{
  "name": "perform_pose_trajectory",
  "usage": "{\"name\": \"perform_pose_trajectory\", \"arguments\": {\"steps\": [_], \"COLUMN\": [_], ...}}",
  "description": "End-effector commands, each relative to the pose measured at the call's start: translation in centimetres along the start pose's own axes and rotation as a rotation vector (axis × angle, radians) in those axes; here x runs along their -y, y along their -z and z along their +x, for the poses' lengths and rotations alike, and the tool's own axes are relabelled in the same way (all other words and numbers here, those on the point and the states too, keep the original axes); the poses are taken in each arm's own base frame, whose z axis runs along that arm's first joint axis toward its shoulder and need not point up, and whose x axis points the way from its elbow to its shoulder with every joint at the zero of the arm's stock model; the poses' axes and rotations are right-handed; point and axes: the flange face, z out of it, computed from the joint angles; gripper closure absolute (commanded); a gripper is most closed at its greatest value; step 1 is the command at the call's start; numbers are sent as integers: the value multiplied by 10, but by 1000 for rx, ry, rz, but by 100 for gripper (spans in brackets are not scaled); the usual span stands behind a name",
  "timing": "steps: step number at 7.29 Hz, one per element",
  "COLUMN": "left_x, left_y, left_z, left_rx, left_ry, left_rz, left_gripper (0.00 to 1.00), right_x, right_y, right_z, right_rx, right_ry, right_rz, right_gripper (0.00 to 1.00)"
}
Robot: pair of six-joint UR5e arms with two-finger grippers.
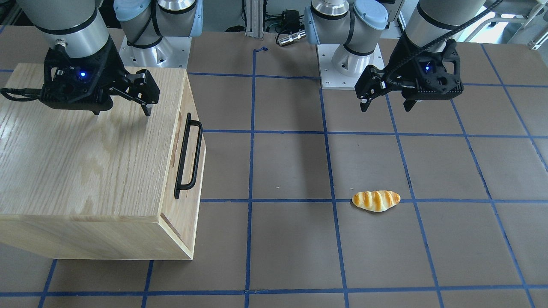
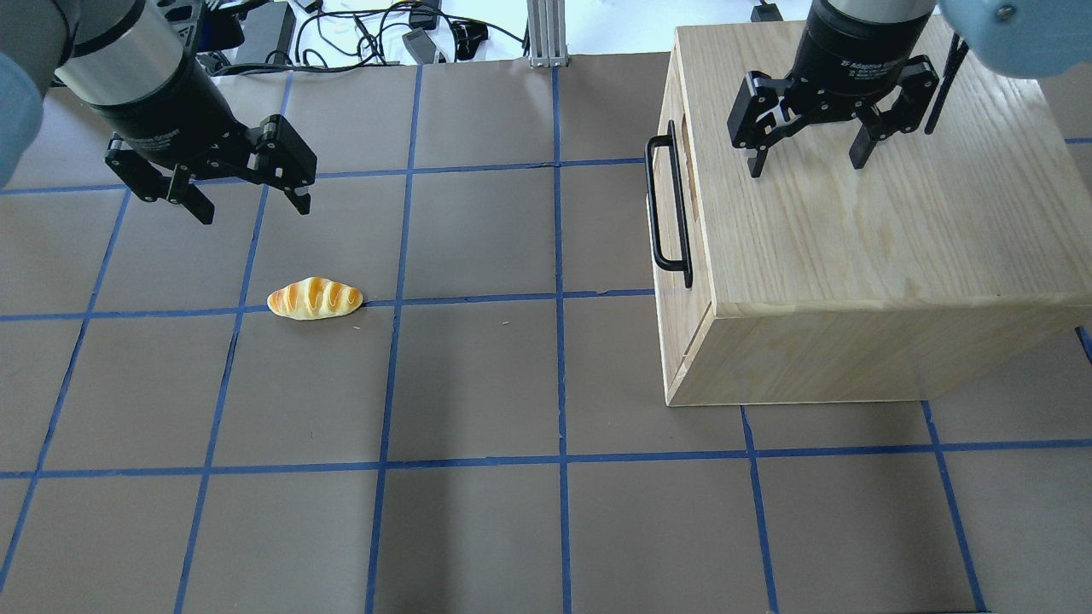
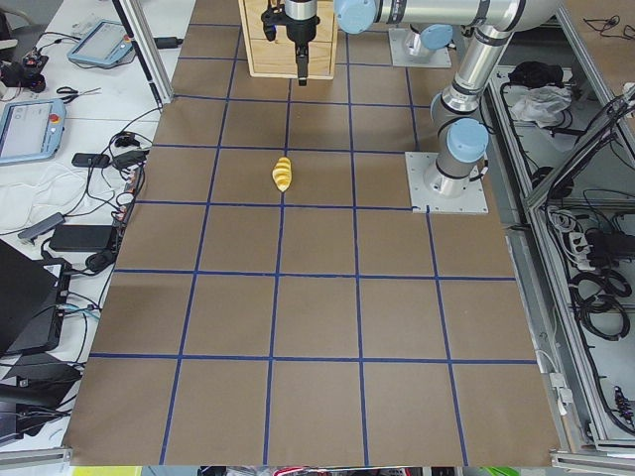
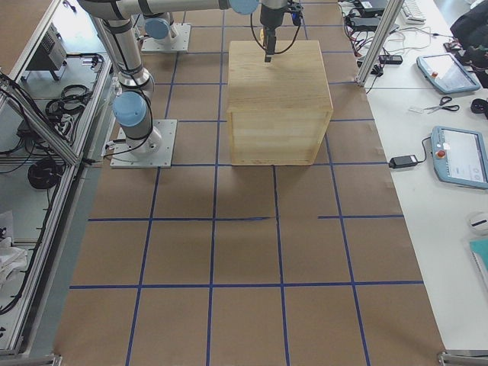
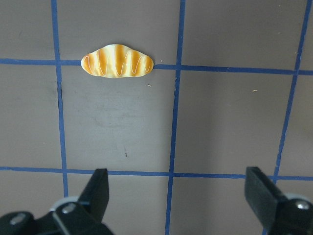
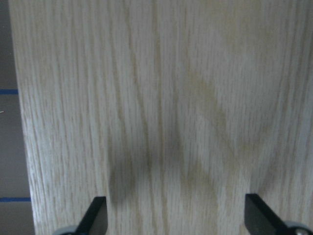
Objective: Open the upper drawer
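The oak-grain cabinet stands on the table on my right side. Its upper drawer is shut flush, and its long black bar handle faces the table's middle. The drawer front and handle also show in the front-facing view. My right gripper is open and empty, hovering over the cabinet's top near its far edge, back from the handle. The right wrist view shows only the wood top between the fingertips. My left gripper is open and empty above the table at the left.
A toy bread roll lies on the brown mat below my left gripper; it also shows in the left wrist view. Blue tape lines grid the mat. Cables and devices lie beyond the far edge.
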Motion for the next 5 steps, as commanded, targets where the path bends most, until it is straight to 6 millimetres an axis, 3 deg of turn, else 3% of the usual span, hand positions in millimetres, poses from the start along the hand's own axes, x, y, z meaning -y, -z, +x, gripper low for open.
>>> {"name": "perform_pose_trajectory", "arguments": {"steps": [1,5], "left_x": [-1,-1], "left_y": [1,8], "left_z": [0,4], "left_rx": [-3,0], "left_ry": [1,10], "left_rz": [0,15], "left_gripper": [0,0], "right_x": [0,0], "right_y": [-1,0], "right_z": [1,0], "right_rx": [0,0], "right_ry": [-1,0], "right_rz": [-1,0], "right_gripper": [0,0]}}
